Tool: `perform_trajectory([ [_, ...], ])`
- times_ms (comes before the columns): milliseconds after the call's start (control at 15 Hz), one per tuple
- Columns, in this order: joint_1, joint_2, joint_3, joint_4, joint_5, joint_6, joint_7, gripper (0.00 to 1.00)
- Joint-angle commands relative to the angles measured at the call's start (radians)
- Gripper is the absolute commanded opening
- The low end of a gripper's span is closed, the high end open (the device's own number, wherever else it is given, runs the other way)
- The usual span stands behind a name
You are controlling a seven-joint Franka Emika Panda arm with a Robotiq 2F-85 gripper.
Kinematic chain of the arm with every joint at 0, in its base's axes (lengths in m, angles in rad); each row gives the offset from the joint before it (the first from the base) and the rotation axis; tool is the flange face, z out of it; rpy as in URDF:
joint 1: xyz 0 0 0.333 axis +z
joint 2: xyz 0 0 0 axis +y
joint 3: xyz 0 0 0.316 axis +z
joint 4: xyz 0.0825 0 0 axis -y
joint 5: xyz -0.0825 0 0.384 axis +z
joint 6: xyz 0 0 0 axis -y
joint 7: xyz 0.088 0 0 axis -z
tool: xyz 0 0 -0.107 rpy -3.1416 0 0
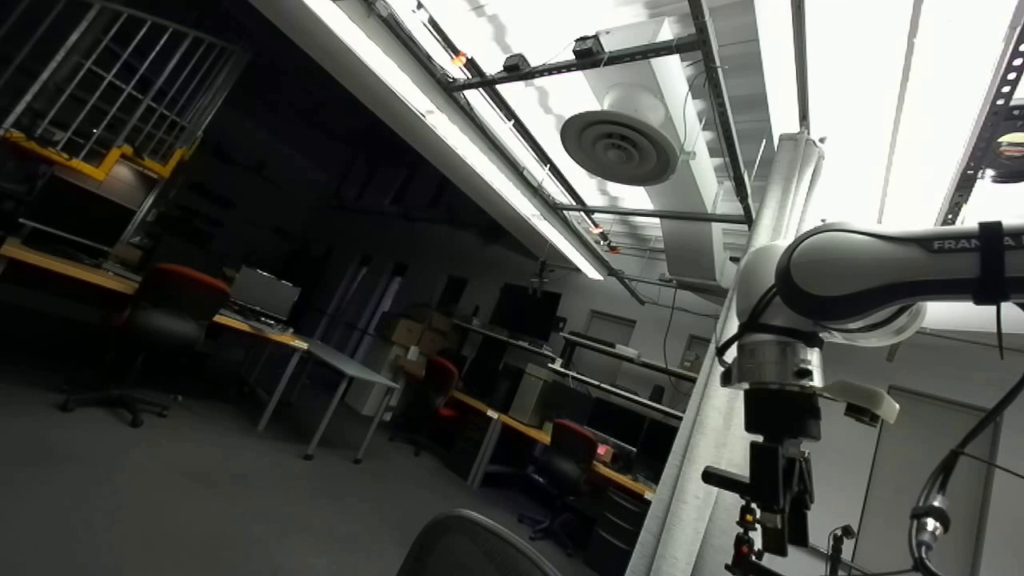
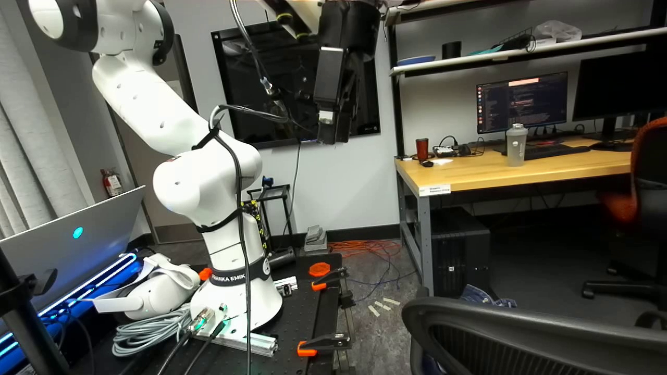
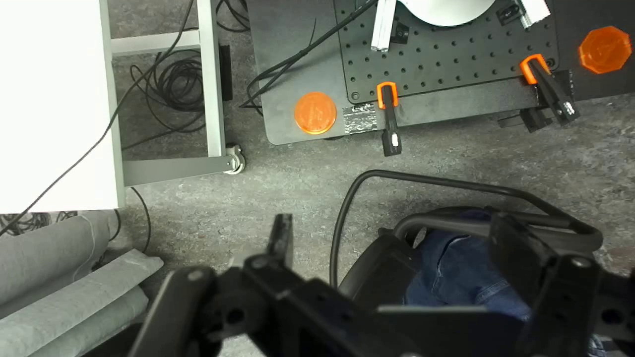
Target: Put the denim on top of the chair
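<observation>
The blue denim (image 3: 461, 272) lies crumpled in the dark chair, within its frame in the wrist view; the gripper hides part of it. A bit of the denim (image 2: 482, 296) shows beyond the chair's backrest in an exterior view. The chair (image 2: 521, 333) has a black mesh back; its top edge also shows in an exterior view (image 1: 472, 544), and its bent tube frame in the wrist view (image 3: 342, 233). My gripper (image 2: 334, 136) hangs pointing down, high above the floor, well above the chair. Its fingers are apart with nothing between them in the wrist view (image 3: 399, 238).
The black robot table (image 3: 278, 124) carries clamps (image 3: 389, 119) and orange discs (image 3: 315, 113) along its edge. A white table (image 3: 54, 109) and grey rolls (image 3: 79, 292) stand at the wrist view's left. A wooden desk (image 2: 469, 177) and a pale pillar (image 1: 704, 448) stand nearby.
</observation>
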Motion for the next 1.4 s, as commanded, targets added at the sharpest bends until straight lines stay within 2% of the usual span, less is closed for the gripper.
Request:
perform_trajectory([
  [0,0.035,0.005,-0.013,-0.004,0.003,0.022,-0.006,1.00],
  [400,0.112,0.019,0.009,-0.053,0.052,0.161,-0.016,1.00],
  [1000,0.214,0.073,0.059,-0.142,0.237,0.411,-0.021,1.00],
  [1333,0.199,0.076,0.073,-0.138,0.217,0.386,-0.009,1.00],
])
